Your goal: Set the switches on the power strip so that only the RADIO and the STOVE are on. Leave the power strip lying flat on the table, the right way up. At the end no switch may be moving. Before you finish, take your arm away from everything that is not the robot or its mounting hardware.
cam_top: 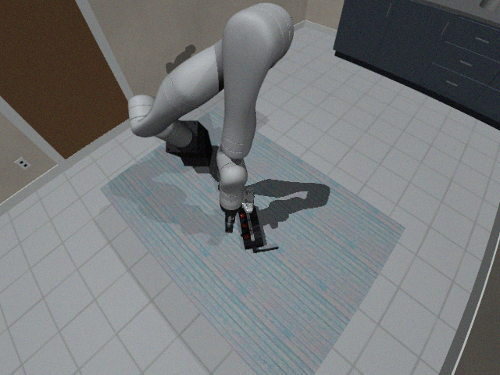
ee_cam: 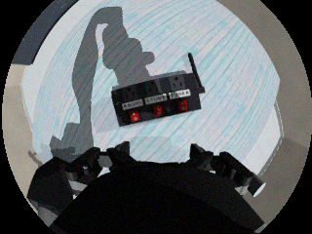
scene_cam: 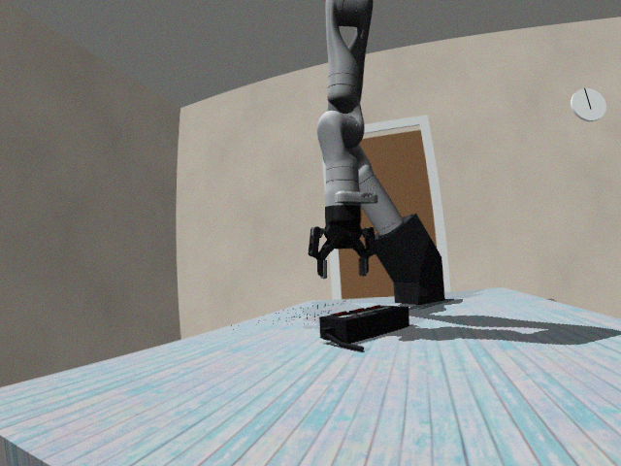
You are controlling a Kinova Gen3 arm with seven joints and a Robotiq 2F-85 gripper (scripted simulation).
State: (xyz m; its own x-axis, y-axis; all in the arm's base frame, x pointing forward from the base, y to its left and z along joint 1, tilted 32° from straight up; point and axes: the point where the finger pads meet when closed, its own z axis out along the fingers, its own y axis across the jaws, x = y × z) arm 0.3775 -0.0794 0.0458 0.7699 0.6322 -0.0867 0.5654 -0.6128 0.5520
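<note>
The black power strip (cam_top: 254, 243) (scene_cam: 375, 323) (ee_cam: 193, 100) lies flat, right way up, switches on top. In the wrist view its labels read RADIO, STOVE and a third that looks like TUNER. Below them sit three red switches: the RADIO switch (ee_cam: 135, 116), the STOVE switch (ee_cam: 158, 111) and the third switch (ee_cam: 182, 105). I cannot tell surely which way each is tipped. My gripper (scene_cam: 343, 269) (ee_cam: 160, 149) is open and empty. It hangs above the table, higher than the strip, beside the strip's switch side, and touches nothing.
A short black cable (cam_top: 266, 248) (scene_cam: 345, 344) (ee_cam: 194, 70) sticks out from the strip's end by the third switch. The striped table top (cam_top: 306, 282) (scene_cam: 426, 401) lies under the strip. The arm's black base (cam_top: 189, 149) (scene_cam: 413, 260) stands at the back. The arm's shadow falls beside the strip.
</note>
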